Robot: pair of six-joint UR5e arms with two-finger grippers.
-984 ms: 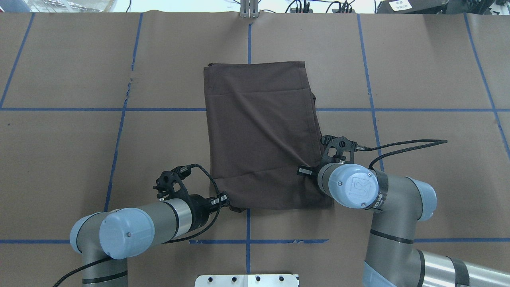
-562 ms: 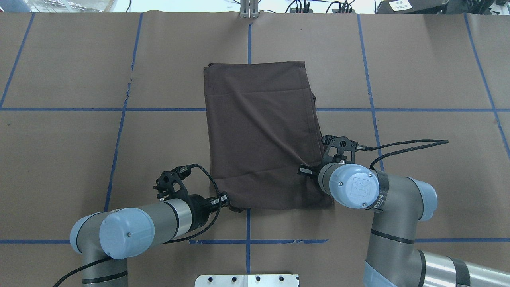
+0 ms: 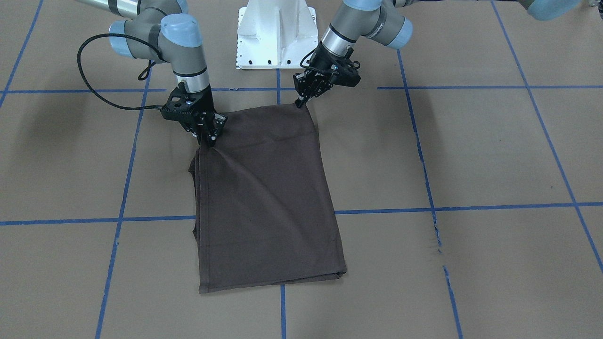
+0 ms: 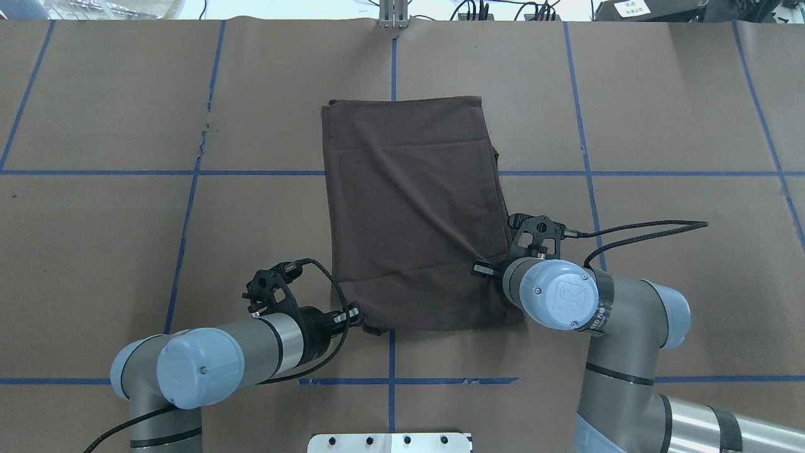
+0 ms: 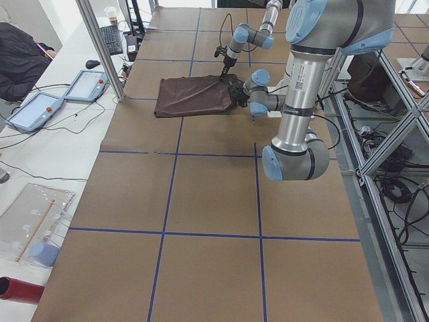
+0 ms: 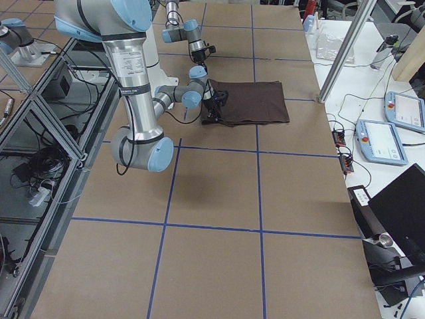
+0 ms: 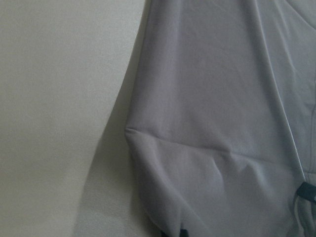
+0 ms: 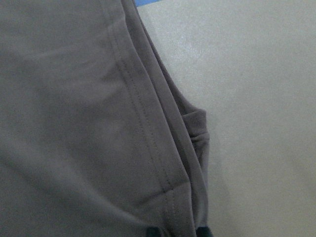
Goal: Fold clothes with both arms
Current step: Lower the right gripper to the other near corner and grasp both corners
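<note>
From my console I see the folded T-shirt (image 3: 268, 202) lying flat in the middle of the table (image 3: 471, 155), the left gripper (image 3: 300, 102) clenched on its robot-side corner and the right gripper (image 3: 208, 140) closing on the side edge near the opposite corner.

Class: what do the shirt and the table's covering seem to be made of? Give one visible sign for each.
The shirt: soft matte knit cloth, probably cotton; it creases and shows stitched hems. The table covering: likely leather-like vinyl, matte, with a fine grain.
</note>
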